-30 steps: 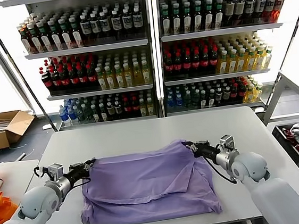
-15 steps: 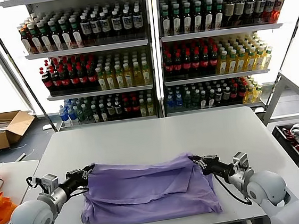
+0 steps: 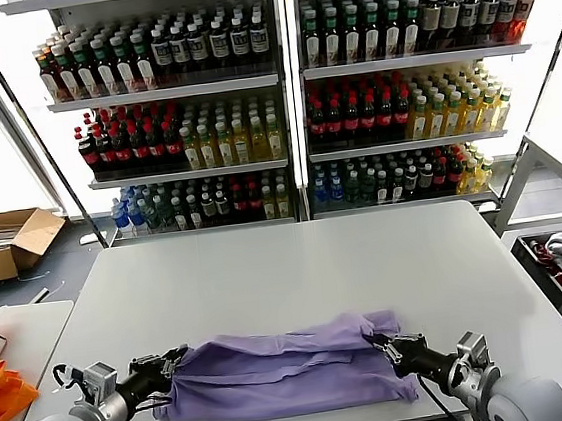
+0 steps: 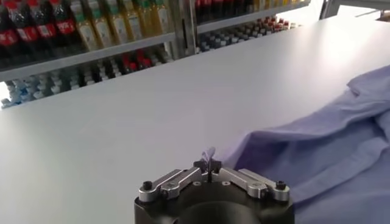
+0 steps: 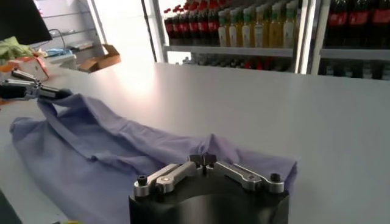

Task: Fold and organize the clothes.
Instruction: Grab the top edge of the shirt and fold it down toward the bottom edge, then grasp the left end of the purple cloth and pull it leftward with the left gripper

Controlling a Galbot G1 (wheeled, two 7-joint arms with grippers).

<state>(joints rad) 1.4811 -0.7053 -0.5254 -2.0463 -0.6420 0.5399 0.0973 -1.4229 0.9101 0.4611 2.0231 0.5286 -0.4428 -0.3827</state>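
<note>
Near the front edge of the white table [image 3: 296,259] lies the lavender T-shirt [image 3: 278,377], folded over into a long, narrow band with its plain side up. At one end the left gripper [image 3: 173,360] is pinched closed on a corner of fabric; at the other end the right gripper [image 3: 381,346] is clamped on the opposite corner, both held low over the tabletop. The thin cloth is bunched and wrinkled near the right gripper's end. Likely risks: the soft fabric could slip out of either pinch, or an uneven pull between the two arms could skew the fold. Because the shirt sits close to the table's edge, it could be dragged off. Behind the table stand drink shelves [image 3: 279,100].
</note>
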